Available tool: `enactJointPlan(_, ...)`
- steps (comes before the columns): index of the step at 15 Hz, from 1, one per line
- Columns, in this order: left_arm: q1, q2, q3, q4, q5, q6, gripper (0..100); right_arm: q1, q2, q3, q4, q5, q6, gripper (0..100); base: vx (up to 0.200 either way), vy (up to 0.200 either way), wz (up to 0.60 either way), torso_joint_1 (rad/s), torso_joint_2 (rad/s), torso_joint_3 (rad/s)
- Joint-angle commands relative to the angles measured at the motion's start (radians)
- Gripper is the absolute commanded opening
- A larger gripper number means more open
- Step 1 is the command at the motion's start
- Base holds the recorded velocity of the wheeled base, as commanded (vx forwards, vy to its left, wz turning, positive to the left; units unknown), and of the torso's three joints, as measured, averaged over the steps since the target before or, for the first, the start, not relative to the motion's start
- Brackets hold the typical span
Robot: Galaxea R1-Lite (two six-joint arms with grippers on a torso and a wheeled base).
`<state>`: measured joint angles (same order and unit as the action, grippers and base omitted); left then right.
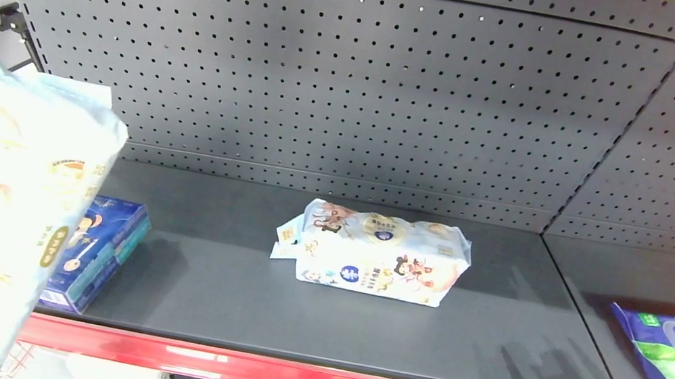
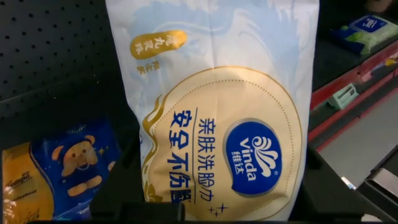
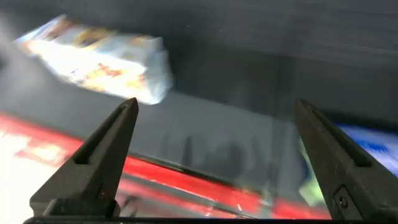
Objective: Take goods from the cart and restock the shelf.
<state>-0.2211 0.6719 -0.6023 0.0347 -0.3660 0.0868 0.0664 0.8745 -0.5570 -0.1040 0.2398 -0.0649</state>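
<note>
Our left gripper (image 2: 217, 202) clamps the big tissue pack (image 2: 224, 93), whose bulk hides most of both fingers from us; the head view cuts off its lower end. It stands between the fingers, upright, long axis running up and down, beside the shelf (image 1: 322, 324) front. Our right gripper (image 3: 214, 118) gapes wide, holding nothing, with a smaller pack (image 3: 99, 59) lying beyond it.

Right gripper (image 3: 216, 104): two matte black, wedge-tapered fingers (image 3: 106, 155), perhaps a small screw hole near one base.
</note>
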Motion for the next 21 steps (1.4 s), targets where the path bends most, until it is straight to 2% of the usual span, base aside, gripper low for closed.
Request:
enactJointPlan(1, -0.001, 0.095, -0.004, -0.015, -0.010, 0.001, 0, 0.056, 0.451, -0.173, -0.039, 0.257, -0.105, 100, 0.000, 0.000, 0.00, 0.000, 0.00, 0.000)
enactJointPlan(4, -0.001, 0.143, -0.011, -0.045, -0.019, -0.001, 0, 0.093, 0.649, -0.274, -0.040, 0.400, -0.243, 100, 0.000, 0.000, 0.00, 0.000, 0.00, 0.000)
enactJointPlan(7, -0.003, 0.170, -0.017, -0.064, -0.133, -0.004, 0, 0.107, 0.808, -0.399, -0.040, 0.530, -0.291, 100, 0.000, 0.000, 0.00, 0.000, 0.00, 0.000)
enactJointPlan(11, -0.003, 0.207, -0.039, -0.064, -0.128, -0.006, 0, 0.118, 0.899, -0.449, -0.042, 0.582, -0.358, 100, 0.000, 0.000, 0.00, 0.000, 0.00, 0.000)
enactJointPlan(14, -0.003, 0.219, -0.056, -0.064, -0.126, -0.006, 0, 0.135, 0.934, -0.454, -0.045, 0.708, -0.385, 100, 0.000, 0.000, 0.00, 0.000, 0.00, 0.000)
enactJointPlan(15, -0.003, 0.225, -0.057, -0.064, -0.126, -0.006, 0, 0.135, 0.948, -0.468, -0.042, 0.717, -0.437, 100, 0.000, 0.000, 0.00, 0.000, 0.00, 0.000)
enactJointPlan(21, -0.003, 0.230, -0.068, -0.064, -0.126, -0.006, 0, 0.128, 1.041, -0.560, -0.042, 0.685, -0.492, 100, 0.000, 0.000, 0.00, 0.000, 0.00, 0.000)
